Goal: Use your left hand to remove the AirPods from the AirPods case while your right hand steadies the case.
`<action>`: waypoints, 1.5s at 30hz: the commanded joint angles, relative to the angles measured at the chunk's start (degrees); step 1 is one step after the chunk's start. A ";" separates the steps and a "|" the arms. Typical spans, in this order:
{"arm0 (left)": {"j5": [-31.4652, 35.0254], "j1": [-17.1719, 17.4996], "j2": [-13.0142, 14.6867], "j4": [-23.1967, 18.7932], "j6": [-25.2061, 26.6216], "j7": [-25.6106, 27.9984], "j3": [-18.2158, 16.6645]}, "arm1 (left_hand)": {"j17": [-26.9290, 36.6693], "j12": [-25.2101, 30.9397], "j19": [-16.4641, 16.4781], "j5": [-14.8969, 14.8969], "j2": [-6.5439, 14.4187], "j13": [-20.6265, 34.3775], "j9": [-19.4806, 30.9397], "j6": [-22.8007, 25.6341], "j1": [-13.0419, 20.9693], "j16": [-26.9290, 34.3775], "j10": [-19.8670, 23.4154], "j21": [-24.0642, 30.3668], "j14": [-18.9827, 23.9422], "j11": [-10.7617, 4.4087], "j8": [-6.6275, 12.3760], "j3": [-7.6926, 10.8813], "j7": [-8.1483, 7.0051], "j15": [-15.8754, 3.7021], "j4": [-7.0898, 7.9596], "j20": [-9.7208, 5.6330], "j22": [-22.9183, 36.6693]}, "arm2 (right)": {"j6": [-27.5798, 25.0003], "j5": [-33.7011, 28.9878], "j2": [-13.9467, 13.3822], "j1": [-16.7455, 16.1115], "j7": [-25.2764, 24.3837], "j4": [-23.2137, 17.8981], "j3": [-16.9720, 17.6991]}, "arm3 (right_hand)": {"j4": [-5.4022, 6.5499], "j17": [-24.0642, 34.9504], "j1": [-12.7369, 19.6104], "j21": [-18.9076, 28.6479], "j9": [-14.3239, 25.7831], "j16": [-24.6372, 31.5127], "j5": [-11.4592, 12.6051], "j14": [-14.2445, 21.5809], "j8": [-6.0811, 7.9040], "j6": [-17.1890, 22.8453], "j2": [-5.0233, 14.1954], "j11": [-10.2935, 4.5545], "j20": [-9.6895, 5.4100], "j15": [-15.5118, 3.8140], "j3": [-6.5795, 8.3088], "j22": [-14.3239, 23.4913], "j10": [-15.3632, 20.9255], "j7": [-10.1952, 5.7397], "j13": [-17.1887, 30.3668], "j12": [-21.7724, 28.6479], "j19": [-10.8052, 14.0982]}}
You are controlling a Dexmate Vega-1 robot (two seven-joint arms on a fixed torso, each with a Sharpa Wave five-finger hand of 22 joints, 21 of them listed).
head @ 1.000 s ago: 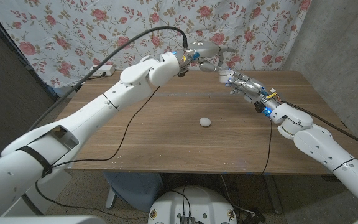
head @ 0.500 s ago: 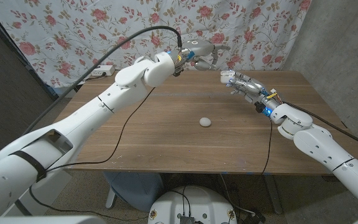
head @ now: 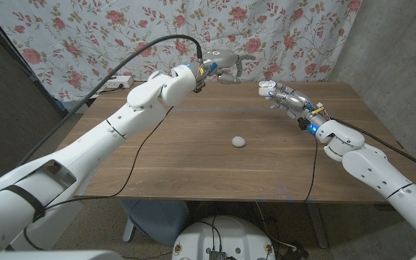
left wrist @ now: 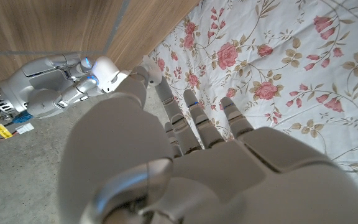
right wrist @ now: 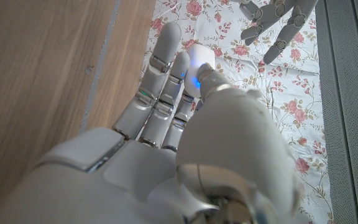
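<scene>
The left hand (head: pixel 224 63) hovers raised over the far edge of the brown wooden worktop (head: pixel 193 155), pinching a small white AirPod (left wrist: pixel 149 70); a small white rounded object (head: pixel 238 141) lies mid-worktop; the right hand (head: pixel 284 96) grips the white rounded AirPods case (head: pixel 266 84) aloft.

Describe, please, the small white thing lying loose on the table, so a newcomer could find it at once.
Start from the wooden table and look to its middle, between the two arms. There lies a small white rounded object, alone on bare wood. Unlike the white case held up in the right hand, nothing touches it.
</scene>
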 commanded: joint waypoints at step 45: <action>1.18 9.03 4.51 -1.90 20.89 -0.19 0.76 | 0.37 1.08 0.44 -0.30 0.46 -0.15 0.28 0.10 0.76 -0.62 0.14 0.09 2.17 -0.52 -0.02 -0.31 0.16 -1.76 0.14 -0.14 0.19 | -0.10 0.11 -0.77 -1.27 -0.19 -1.07 0.94 | -0.36 0.30 -0.05 1.27 0.29 -0.40 0.55 2.07 0.08 0.87 0.27 -0.67 -4.72 -6.65 0.05 0.13 1.74 0.31 6.17 11.81 -6.83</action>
